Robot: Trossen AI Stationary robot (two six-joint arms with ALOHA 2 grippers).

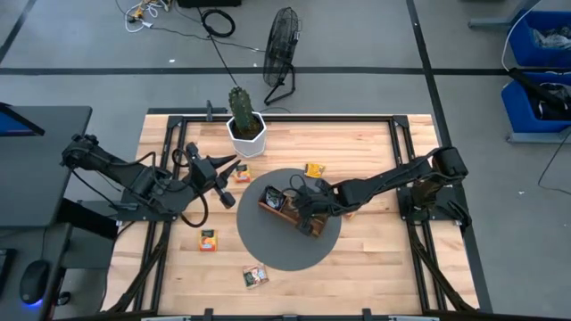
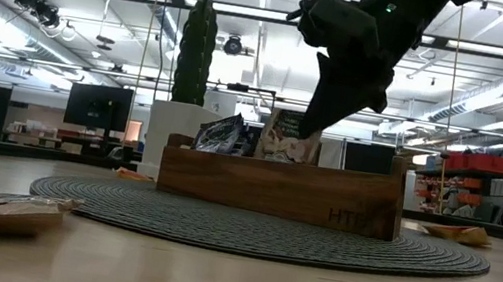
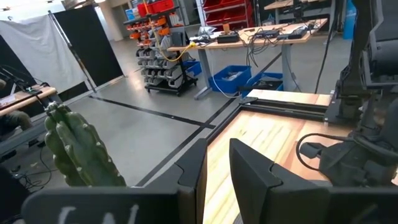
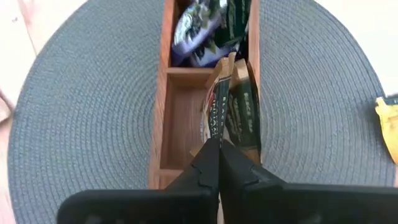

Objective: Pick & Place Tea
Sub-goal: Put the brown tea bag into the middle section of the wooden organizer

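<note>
The right gripper [image 4: 219,163] has its fingers together on a beige tea packet's [image 4: 214,112] top edge over the wooden tray [image 4: 163,124]. Light, thin and floppy, it seems best pinched by an edge. The left gripper [image 1: 223,171], at the tabletop's nine o'clock, waits with fingers slightly apart.

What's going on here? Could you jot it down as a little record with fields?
Tray: wooden tray on the round grey mat
Right gripper: jaws shut on a tea packet standing in the tray
Left gripper: waiting near the cactus, holding nothing
Loose tea packets: orange packet and others on the table
</note>
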